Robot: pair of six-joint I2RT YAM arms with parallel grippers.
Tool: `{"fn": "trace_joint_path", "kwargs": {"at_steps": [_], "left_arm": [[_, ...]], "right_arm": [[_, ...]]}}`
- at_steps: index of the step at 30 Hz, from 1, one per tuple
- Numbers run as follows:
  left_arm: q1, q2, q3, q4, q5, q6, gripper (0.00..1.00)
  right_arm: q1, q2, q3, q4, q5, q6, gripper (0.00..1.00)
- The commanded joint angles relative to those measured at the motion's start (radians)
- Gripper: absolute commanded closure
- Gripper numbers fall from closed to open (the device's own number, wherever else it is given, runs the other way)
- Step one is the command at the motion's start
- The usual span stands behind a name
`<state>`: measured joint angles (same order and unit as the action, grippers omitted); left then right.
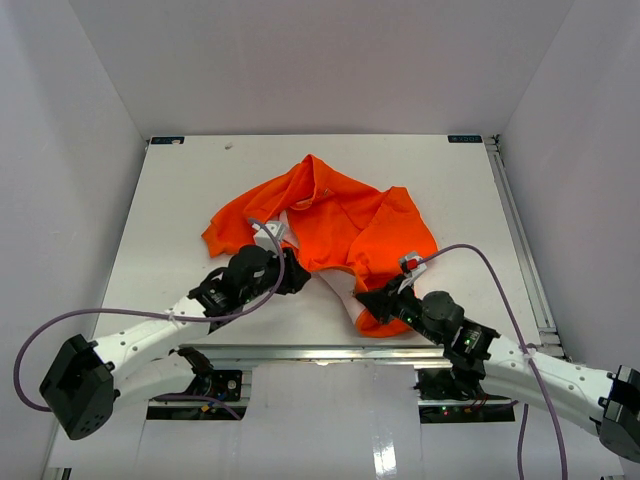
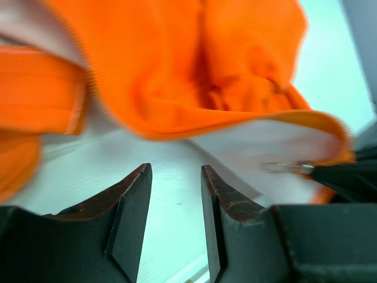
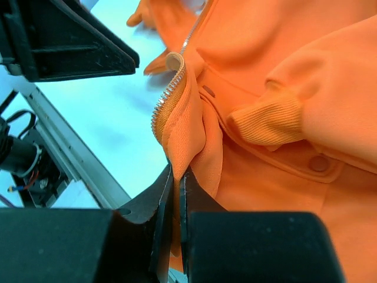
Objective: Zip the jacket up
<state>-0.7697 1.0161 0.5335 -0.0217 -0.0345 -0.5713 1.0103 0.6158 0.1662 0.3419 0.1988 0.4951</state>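
The jacket [image 1: 335, 225] lies in a crumpled orange heap at the middle of the table [image 1: 200, 180], with its pale lining [image 1: 345, 298] turned out along the near edge. It looks light and limp, the sort of cloth that folds over itself and slides on a smooth top. Pulling at one spot would likely drag the whole heap unless another spot is pinned. Nothing about it seems fragile.

The only firm line is the zipper teeth [image 3: 168, 97] running along the front edge. To my eye that is where to take it — low on the edge, just beside the teeth, so the two halves can be drawn straight and brought together. The ribbed cuff [image 3: 265, 121] lying across the front may get in the way.

The right gripper [image 3: 177, 188] is placed just so, at the near right corner of the heap. Its fingers are pinched together on a fold of the front edge right under the teeth.

The left gripper [image 2: 175, 200] hangs at the near left side with its fingers [image 2: 132, 215] spread apart and nothing between them — bare table below, orange cloth just beyond. A small metal glint [image 2: 283, 168] shows at the lining's edge in the left wrist view. It is too blurred to say whether it is the slider.
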Motion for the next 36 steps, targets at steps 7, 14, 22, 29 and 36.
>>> {"fn": "trace_joint_path", "kwargs": {"at_steps": [7, 14, 22, 29, 36], "left_arm": [[0.194, 0.158, 0.057, -0.027, -0.114, -0.01, 0.48], [0.236, 0.274, 0.152, -0.042, -0.211, 0.014, 0.48], [0.311, 0.35, 0.164, -0.003, -0.11, 0.043, 0.43], [0.363, 0.379, 0.194, -0.014, -0.116, 0.04, 0.94], [0.374, 0.152, 0.336, -0.187, -0.2, 0.034, 1.0]], "right_arm": [[0.002, -0.152, 0.033, -0.115, 0.123, 0.0, 0.92], [0.002, -0.18, 0.029, -0.132, 0.118, -0.009, 0.92], [0.002, -0.196, 0.018, -0.132, 0.114, -0.009, 0.92], [0.002, -0.19, 0.016, -0.132, 0.117, -0.009, 0.92], [0.002, -0.189, 0.014, -0.132, 0.122, -0.012, 0.92]]}}
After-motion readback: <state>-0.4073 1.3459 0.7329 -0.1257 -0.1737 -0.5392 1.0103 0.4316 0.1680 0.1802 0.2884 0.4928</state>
